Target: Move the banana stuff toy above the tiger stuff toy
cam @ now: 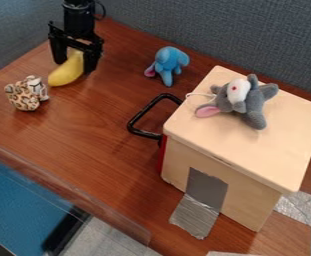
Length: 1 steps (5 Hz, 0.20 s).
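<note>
- At upper left: black two-finger gripper (pixel 75 63), set wide astride yellow plush banana (pixel 65 74).
- Near banana: tan spotted plush tiger (pixel 25 95).
- Farther right: blue plush elephant (pixel 166 64).
- Atop pale wooden box (pixel 218 142): grey plush animal (pixel 251 102).

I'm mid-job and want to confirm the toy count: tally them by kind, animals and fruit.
Animal toys: 3 (spotted tan-and-white plush, blue plush, grey-and-white plush)
Fruit toys: 1 (curved yellow banana)
Total: 4
</note>
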Available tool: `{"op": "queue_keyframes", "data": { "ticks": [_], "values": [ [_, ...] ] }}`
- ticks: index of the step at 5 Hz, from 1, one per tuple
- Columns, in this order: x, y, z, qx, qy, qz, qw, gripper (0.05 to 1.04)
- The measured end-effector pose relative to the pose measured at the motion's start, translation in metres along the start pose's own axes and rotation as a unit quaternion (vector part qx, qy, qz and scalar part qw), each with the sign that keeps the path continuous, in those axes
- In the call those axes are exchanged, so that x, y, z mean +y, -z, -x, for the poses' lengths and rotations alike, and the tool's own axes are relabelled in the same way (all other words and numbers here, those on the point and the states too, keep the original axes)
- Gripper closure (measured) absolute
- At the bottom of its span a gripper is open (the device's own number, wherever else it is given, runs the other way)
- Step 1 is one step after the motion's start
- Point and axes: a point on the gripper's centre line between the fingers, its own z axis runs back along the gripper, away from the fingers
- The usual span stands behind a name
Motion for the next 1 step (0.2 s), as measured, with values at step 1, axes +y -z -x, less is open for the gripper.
{"op": "queue_keyframes", "data": {
  "ticks": [1],
  "values": [
    [-0.0053, -0.0506, -0.0057, -0.042, 0.011, -0.023, 0.9988, 0.084]
  ]
}}
